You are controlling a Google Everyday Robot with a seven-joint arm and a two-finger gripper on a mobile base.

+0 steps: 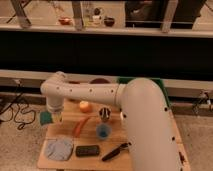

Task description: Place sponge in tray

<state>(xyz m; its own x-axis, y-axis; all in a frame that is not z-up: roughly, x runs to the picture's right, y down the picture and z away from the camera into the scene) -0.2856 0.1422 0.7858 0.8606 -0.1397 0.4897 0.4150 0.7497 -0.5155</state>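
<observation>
Nearest, on the pale wooden table (47,161): a crumpled blue-grey cloth (59,148) beside a dark flat rectangular block (87,150); further back, at the table's left edge, the two-finger gripper (54,118) points down, jaws closed on the small teal-green soft sponge (45,118); farthest, at the right, the large green plastic tray (161,89), well apart from the sponge, partly hidden behind the white arm (140,115).

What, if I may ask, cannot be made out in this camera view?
- Large green rectangular plastic tray: mostly hidden behind the white robot arm, camera view.
- Far shelf items: too small.
</observation>
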